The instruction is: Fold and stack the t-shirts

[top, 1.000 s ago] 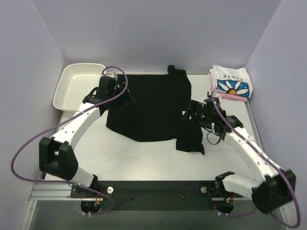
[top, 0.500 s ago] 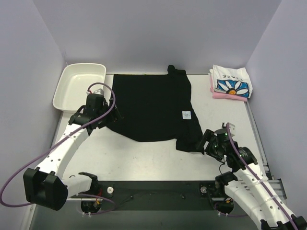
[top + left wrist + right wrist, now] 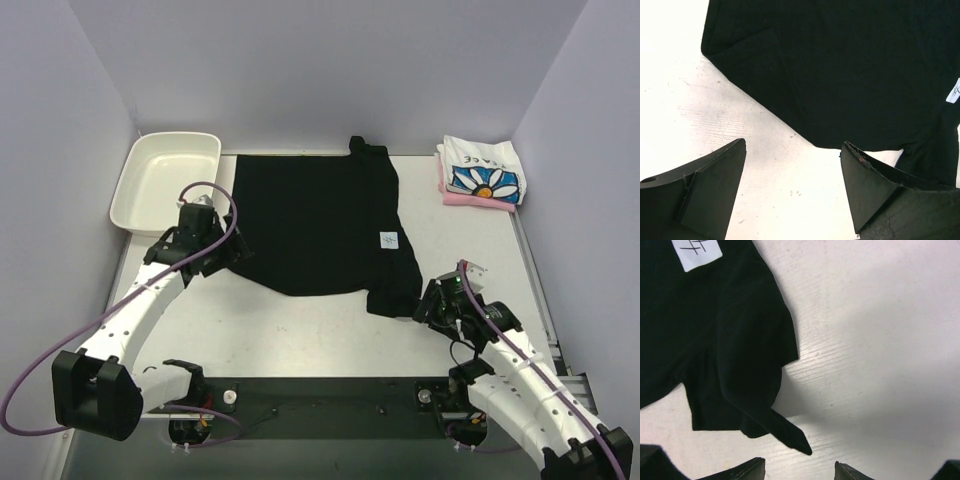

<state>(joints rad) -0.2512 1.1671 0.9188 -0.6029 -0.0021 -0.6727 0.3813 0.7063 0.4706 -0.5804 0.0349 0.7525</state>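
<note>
Mid-table, spread flat – black t-shirt (image 3: pixel 315 220), collar end to the right, small white tag (image 3: pixel 390 240) showing near its right side. Right sleeve (image 3: pixel 747 385) is rumpled and ends in a thin point just short of the right gripper (image 3: pixel 797 472). Those jaws stand part-spread with nothing between them. Left gripper (image 3: pixel 792 185) hangs over bare table (image 3: pixel 700 115) just beside the left hem corner, jaws wide apart, holding nothing.

Risks, as I judge them:
- right jaws catch only the sleeve's thin point; so slight a pinch may slip out on the lift, or drag the sleeve alone and skew the body
- a flap (image 3: pixel 757 70) lies doubled over on the left side; black on black, layers are hard to read, and a grab there could take two layers or one
- the two grippers sit at unlike spots on the cloth, so an uneven pull would give a crooked fold
- whether the sleeve point lies flat or curls up off the table I can't quite tell

Count:
- t-shirts, three – one black, unfolded; daisy-print white one (image 3: pixel 483 172) folded atop the pink one (image 3: pixel 475 200), far right corner
- white tray (image 3: pixel 135 165), one, far left, close beside the cloth
- grippers, two
</note>
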